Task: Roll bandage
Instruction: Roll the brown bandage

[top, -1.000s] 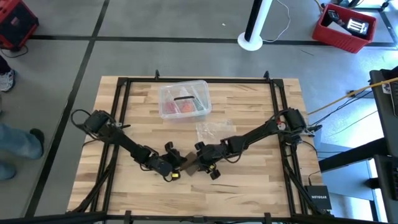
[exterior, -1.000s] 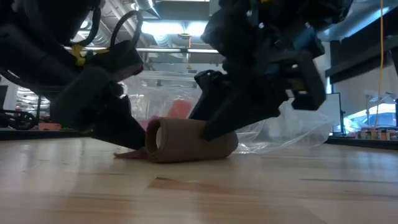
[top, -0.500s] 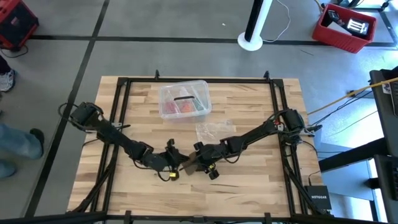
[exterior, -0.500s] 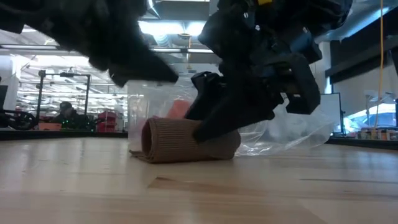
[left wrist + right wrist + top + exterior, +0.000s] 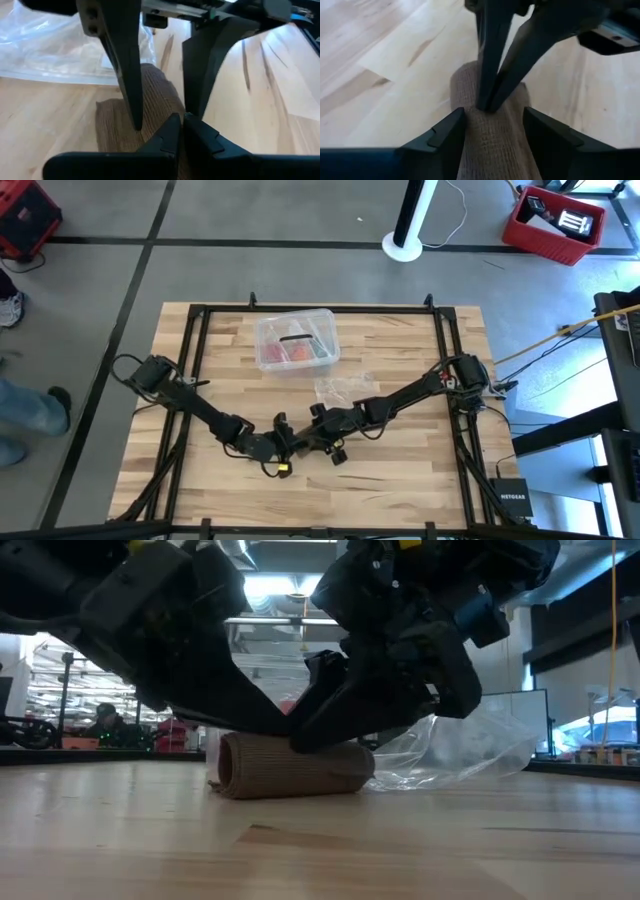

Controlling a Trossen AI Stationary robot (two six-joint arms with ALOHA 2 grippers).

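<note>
The bandage [image 5: 290,766] is seen as a mostly wound roll lying on its side on the table [image 5: 400,480], near the middle front, just ahead of the crinkled plastic bag [image 5: 470,748]. A short flat tail (visible at the roll's base in the low view) is still left unwound on the wood, so the job is judged nearly done, with only that last flap to tuck. The right claw [image 5: 492,122] is set astride the roll, one finger on each side of the fabric, jaws held at a middling width that matches the roll; it is gripped or at least bracketed. The left claw [image 5: 181,131] is closed to a narrow point and is pressed tip-down onto the top of the roll, nothing held between its fingers. The clear box [image 5: 295,340] with red contents is left well apart at the back of the table. Remaining: final turn, then release.
</note>
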